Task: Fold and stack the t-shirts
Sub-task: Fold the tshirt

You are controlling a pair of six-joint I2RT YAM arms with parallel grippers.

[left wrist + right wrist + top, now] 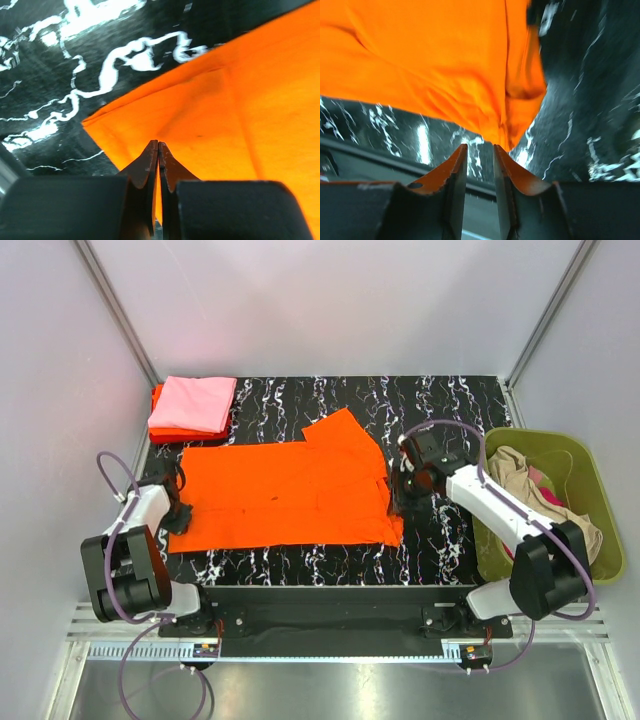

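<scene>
A bright orange t-shirt (290,490) lies spread flat across the black marbled table (440,400), one sleeve angled toward the back. My left gripper (180,508) sits at the shirt's left edge. In the left wrist view its jaws (158,143) are shut, with nothing pinched between them. At the shirt's right edge is my right gripper (395,498). Its fingers (480,146) stand slightly open with nothing between them, and the orange cloth's corner (435,60) is just past the tips.
A folded light pink shirt (192,403) rests on a folded red-orange one (158,430) at the back left corner. An olive-green basket (600,500) at the right holds a beige shirt (515,475) and a magenta one (547,485). White walls surround the table.
</scene>
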